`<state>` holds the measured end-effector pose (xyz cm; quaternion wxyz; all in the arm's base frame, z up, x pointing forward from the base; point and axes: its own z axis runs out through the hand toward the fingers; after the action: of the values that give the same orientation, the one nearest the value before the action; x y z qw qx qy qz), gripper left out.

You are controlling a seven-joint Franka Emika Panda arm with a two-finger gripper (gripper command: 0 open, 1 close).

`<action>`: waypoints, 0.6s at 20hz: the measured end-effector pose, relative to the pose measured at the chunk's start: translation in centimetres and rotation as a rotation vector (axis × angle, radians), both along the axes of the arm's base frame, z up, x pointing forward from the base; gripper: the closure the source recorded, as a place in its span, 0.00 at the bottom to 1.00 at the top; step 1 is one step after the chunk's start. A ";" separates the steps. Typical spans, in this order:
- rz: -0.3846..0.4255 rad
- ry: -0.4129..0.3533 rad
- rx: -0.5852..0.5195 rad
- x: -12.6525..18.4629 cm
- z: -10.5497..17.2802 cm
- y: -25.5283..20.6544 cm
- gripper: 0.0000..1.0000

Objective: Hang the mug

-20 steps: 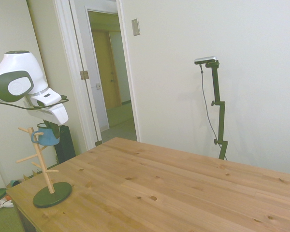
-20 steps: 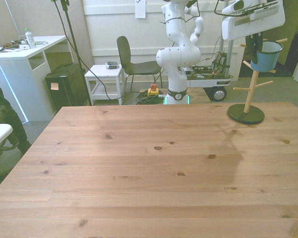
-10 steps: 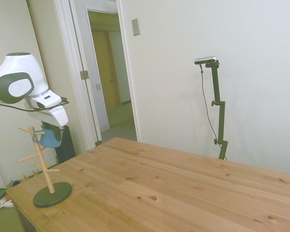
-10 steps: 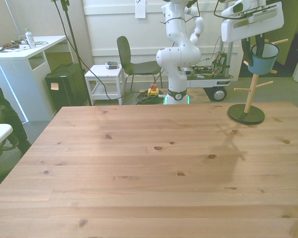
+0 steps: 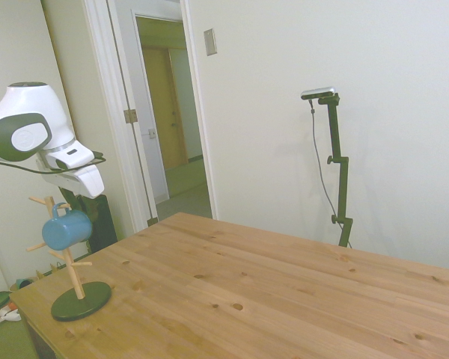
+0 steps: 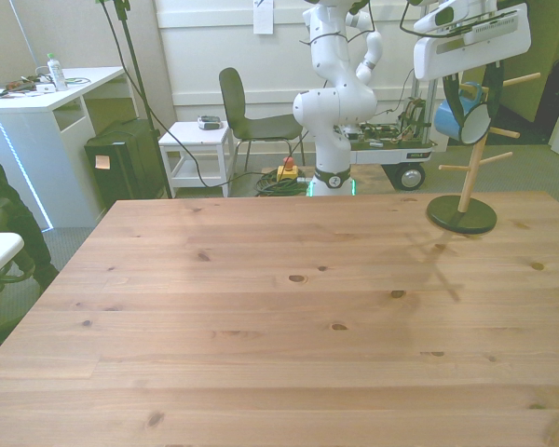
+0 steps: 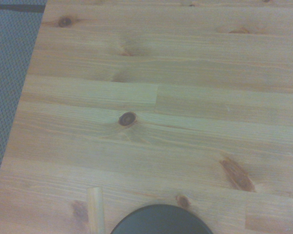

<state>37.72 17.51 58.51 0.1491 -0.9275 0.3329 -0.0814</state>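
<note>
Item one: the mug, light blue, which we are seeing hanging by its handle on a peg of the wooden rack, tipped on its side; in the front view the mug is showing its white inside toward the camera, with the blue body behind it. Item two: the rack, a slim post with angled pegs on a dark round base, which we are finding standing near the table's corner, at about 8 o'clock in the side view and 2 o'clock in the front view. Item three: the gripper, which we are noting just above the mug, at its 12 o'clock; its dark fingers are reaching down by the mug's top, and we cannot tell whether they are apart or closed, or whether they are touching the mug. Item four: the table, pale knotted planks. In the wrist view we are picking out the base and one peg over the table's planks.
</note>
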 end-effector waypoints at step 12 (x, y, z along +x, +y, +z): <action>-0.034 -0.054 0.024 -1.0 2.3 -2.0 0.00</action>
<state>36.68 15.53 60.81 0.1678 -0.9173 0.3454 -0.1048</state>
